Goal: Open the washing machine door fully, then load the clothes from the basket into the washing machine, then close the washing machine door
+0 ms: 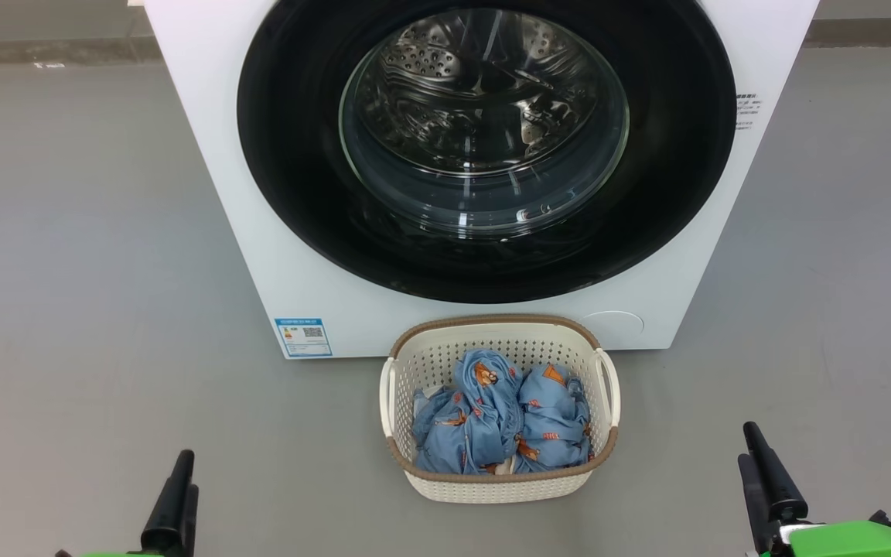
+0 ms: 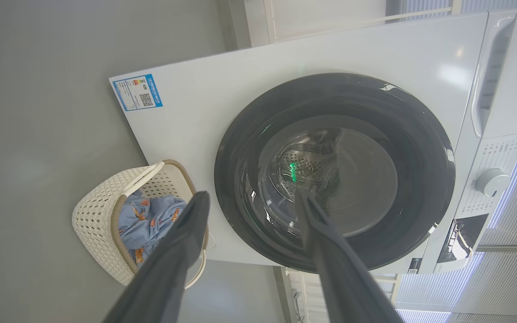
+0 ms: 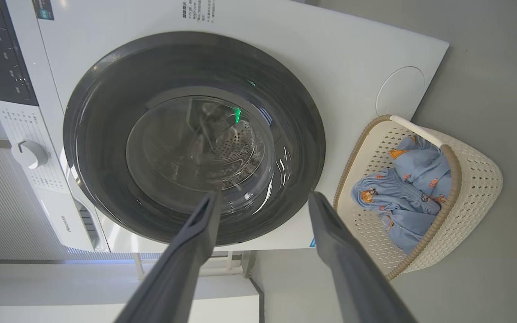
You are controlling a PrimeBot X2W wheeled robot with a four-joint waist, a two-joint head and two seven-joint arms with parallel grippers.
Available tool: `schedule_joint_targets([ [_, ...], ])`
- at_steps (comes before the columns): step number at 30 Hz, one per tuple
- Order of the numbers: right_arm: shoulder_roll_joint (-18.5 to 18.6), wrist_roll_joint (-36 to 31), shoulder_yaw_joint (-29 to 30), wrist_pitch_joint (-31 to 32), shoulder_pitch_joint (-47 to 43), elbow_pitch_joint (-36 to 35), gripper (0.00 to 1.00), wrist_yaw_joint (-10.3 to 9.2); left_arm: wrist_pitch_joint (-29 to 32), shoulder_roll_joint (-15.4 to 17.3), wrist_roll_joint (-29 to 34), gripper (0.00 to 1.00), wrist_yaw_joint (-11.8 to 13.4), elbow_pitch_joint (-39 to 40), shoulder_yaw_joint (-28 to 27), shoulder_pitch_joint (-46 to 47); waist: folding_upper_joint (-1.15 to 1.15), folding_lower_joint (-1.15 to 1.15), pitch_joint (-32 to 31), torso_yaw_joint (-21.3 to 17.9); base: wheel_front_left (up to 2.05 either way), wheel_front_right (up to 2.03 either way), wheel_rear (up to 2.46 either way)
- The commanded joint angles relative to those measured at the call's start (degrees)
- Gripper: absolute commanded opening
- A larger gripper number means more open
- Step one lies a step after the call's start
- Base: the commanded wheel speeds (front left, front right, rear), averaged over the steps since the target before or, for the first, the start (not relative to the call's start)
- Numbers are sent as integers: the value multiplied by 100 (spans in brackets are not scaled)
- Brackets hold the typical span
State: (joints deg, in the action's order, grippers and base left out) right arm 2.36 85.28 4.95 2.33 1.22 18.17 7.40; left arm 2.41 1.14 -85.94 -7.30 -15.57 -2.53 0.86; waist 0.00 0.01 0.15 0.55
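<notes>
The white washing machine (image 1: 206,155) stands straight ahead, and its round black washing machine door (image 1: 298,155) lies shut flush against the front, the steel drum showing through the glass. On the floor just before it stands the cream basket (image 1: 492,321), holding the crumpled light blue clothes (image 1: 492,422) with orange bears. My left gripper (image 1: 185,468) is low at the left and my right gripper (image 1: 749,445) low at the right, both well short of the basket. Each wrist view shows its fingers spread wide with nothing between them: left gripper (image 2: 251,195), right gripper (image 3: 264,195).
Grey floor (image 1: 66,309) spreads on both sides of the machine and the basket. A blue energy label (image 1: 303,337) sits at the machine's lower left corner and a round white cover (image 1: 612,323) at its lower right. The control knob (image 2: 492,181) lies above the door.
</notes>
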Motion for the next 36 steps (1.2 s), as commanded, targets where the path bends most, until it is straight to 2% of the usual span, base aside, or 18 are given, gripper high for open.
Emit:
schedule_joint_targets([
  [1,87,-173,-65,-65,157,-170,100,2,-64,113,175,100,-5,211,-46,55,0,0,1,4,0,0,0],
  [36,263,-2541,-505,-634,188,-80,100,4,-636,127,2682,100,-9,781,180,-122,0,-1,7,92,0,0,0],
])
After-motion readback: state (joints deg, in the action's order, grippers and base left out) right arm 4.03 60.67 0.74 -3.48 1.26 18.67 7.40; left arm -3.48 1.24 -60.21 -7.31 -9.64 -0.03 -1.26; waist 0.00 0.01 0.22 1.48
